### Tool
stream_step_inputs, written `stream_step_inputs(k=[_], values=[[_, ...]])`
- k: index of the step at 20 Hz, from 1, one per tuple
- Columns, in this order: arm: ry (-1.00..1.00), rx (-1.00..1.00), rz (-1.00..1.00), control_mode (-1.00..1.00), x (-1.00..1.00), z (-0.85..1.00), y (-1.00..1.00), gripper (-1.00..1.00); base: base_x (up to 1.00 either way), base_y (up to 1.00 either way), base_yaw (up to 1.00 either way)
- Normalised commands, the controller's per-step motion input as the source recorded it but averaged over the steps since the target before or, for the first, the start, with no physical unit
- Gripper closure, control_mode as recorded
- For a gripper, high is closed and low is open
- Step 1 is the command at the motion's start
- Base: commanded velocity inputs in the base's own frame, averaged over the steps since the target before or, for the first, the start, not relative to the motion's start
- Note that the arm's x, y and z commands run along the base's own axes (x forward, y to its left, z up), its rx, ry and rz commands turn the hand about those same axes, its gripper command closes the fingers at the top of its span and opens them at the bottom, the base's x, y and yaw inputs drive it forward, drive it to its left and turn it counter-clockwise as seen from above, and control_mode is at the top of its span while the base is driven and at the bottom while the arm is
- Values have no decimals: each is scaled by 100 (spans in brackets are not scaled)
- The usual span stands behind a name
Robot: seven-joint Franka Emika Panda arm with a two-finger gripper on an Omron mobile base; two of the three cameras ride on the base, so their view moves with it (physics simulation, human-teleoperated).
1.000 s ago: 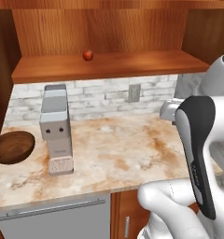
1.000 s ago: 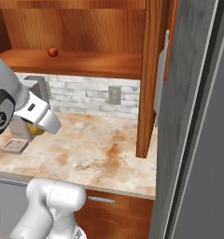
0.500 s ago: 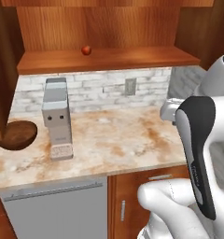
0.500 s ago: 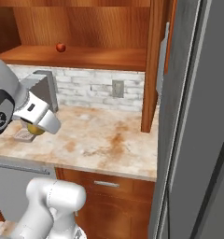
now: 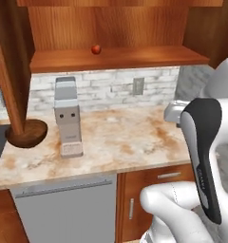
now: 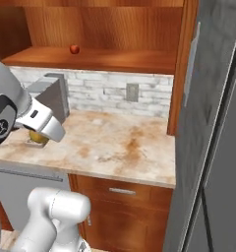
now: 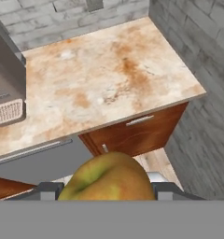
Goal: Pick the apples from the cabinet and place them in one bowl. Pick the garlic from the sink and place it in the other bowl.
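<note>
The pincer is clenched on the yellow-green apple, carried above the tabletop edge, and should be kept level until the reddish-brown bowl, far off beyond the coffee machine, is directly beneath.

Most of the desk was left bare. Its left part was blocked by a grey appliance, with a brown bowl just beyond it.
</note>
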Motion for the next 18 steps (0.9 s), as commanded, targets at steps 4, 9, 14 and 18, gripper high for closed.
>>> stream_step_inputs(k=[4, 9, 14, 18], values=[[0, 0, 0, 100, 0, 0, 0, 100, -1, 67, 0], [0, 0, 0, 100, 0, 0, 0, 100, 0, 61, -1], [0, 0, 0, 100, 0, 0, 0, 100, -27, 42, -13], [0, 0, 0, 100, 0, 0, 0, 100, -44, 38, -12]])
